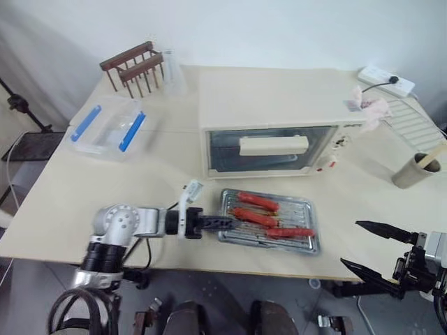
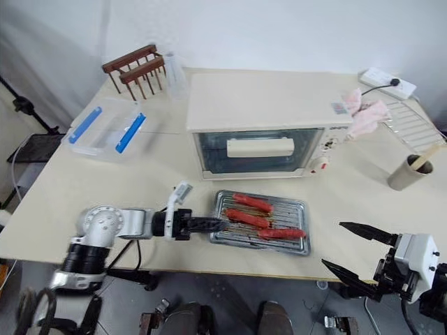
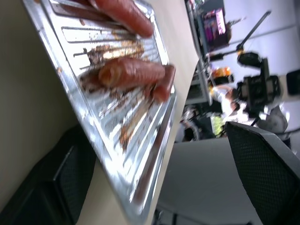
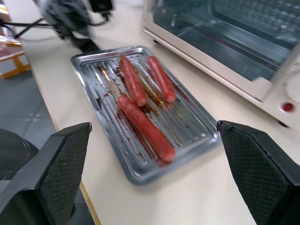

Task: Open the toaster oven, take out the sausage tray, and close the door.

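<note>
The left gripper (image 1: pixel 225 222) sits with its fingers parted at the left end of the sausage tray (image 1: pixel 304 243), which lies near the table's (image 1: pixel 63 202) front edge holding three sausages (image 1: pixel 253 217) on its rack. To finish cleanly, it should back straight off without nudging the tray. The toaster oven (image 1: pixel 279 98) stands just behind, its door (image 1: pixel 271 150) shut. The right gripper (image 1: pixel 376 246) hangs wide off the front right corner.

No readable text in any view

The toaster oven (image 1: pixel 272 122) carries a small dark brand mark at the top of its right control panel and a sticker on its top right corner, beyond the left gripper (image 1: pixel 225 222), both too small to make out
</note>
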Motion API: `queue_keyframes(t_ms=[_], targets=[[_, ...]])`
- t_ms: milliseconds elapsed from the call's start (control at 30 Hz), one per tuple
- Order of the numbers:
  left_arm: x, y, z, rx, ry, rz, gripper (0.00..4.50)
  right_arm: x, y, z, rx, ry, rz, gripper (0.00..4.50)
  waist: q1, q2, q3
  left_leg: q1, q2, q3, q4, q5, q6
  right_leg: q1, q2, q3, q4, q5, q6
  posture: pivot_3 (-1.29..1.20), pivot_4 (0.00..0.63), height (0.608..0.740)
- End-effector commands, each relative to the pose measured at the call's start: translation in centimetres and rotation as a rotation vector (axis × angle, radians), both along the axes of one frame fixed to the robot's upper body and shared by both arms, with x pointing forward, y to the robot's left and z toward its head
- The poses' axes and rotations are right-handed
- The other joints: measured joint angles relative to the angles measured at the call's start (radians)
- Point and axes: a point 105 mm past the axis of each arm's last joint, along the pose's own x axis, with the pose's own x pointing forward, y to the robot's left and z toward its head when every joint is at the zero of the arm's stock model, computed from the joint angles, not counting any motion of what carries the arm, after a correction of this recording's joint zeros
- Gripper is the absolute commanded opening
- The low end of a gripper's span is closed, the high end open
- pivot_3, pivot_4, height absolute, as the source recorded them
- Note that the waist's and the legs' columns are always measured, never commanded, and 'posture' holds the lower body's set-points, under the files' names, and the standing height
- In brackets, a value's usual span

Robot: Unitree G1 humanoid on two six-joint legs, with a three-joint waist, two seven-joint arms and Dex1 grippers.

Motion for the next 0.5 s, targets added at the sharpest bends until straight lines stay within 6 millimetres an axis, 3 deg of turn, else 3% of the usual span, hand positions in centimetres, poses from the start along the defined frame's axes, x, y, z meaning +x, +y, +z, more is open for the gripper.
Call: queue_keyframes(t_ms=[33, 133, 200, 300, 500], targets=[[0.5, 2.9, 0.9, -0.010, -0.303, 0.006, 4.45, 1.1, -0.1, 1.0, -0.016, -0.091, -0.005, 4.50, -0.006, 0.001, 0.000, 0.000, 0.000, 0.001, -0.001, 0.000, -0.001, -0.001, 0.000, 0.001, 0.000, 0.000, 0.000, 0.00, 0.150, 0.740], [1.1, 5.7, 1.2, 0.013, -0.468, 0.040, 4.45, 1.3, 0.2, 1.3, -0.010, -0.103, 0.016, 4.50, 0.000, 0.000, 0.001, -0.002, 0.000, 0.003, -0.004, 0.001, -0.002, -0.007, -0.001, 0.003, 0.002, -0.001, -0.001, 0.00, 0.150, 0.740], [1.5, 7.5, 2.1, 0.046, -0.687, 0.061, 4.45, 1.0, 1.1, 1.4, 0.010, -0.082, 0.073, 4.50, 0.009, 0.000, 0.001, -0.005, -0.001, 0.003, -0.005, 0.002, -0.001, -0.011, -0.002, 0.003, 0.003, -0.001, -0.002, 0.00, 0.150, 0.740], [1.3, 8.7, 2.7, 0.110, -0.920, 0.034, 4.45, 0.8, 2.0, 1.6, 0.025, -0.069, 0.126, 4.50, 0.017, 0.000, 0.001, -0.006, 0.000, 0.005, -0.009, 0.002, 0.000, -0.013, -0.004, 0.003, 0.002, -0.001, -0.002, 0.00, 0.150, 0.740], [-0.4, 10.0, 2.6, 0.177, -1.067, -0.046, 4.45, 1.2, 2.2, 1.4, 0.031, -0.046, 0.147, 4.50, 0.017, -0.001, 0.001, -0.005, -0.002, 0.012, -0.009, 0.000, 0.005, -0.014, -0.005, 0.001, 0.001, 0.000, -0.001, 0.00, 0.150, 0.740]])
